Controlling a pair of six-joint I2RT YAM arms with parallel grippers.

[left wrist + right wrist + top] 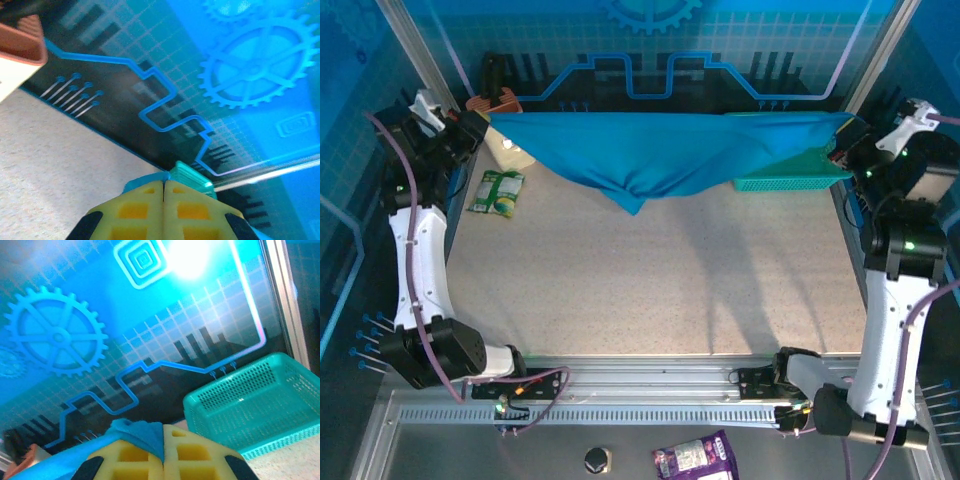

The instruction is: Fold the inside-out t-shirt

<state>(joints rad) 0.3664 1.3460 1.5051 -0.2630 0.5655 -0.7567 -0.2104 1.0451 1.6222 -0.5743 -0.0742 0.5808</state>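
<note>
Blue and limp, the inside-out t-shirt hangs over the far end of the desk, stretched between the two arms and sagging to a point in the middle. It looks light and soft, with no stiffness to keep a shape, so the top corners seem the right places to hold. The left tool is pinched fully together on one corner, a sliver of cloth at its tips, and the right tool is likewise clamped on the other, with fabric bunched at its tips.
</note>
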